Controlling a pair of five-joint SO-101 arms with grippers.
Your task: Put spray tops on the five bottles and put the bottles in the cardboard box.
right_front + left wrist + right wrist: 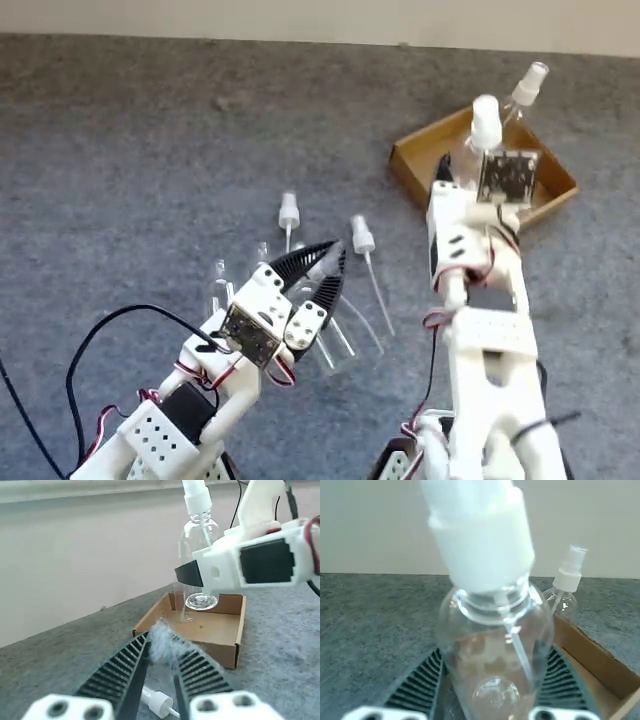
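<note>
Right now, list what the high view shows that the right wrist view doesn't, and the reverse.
High view adds: the left gripper up over clear bottles on the carpet, with two loose spray tops nearby. Right wrist view adds: the dip tube inside the held bottle and the right gripper's ribbed fingers on either side of it. Both: that capped bottle above the cardboard box, and a second capped bottle at the box's far corner.

Even diffuse light w/ faint shadows on carpet (pixel 150 150), glints on bottle (pixel 495 645).
</note>
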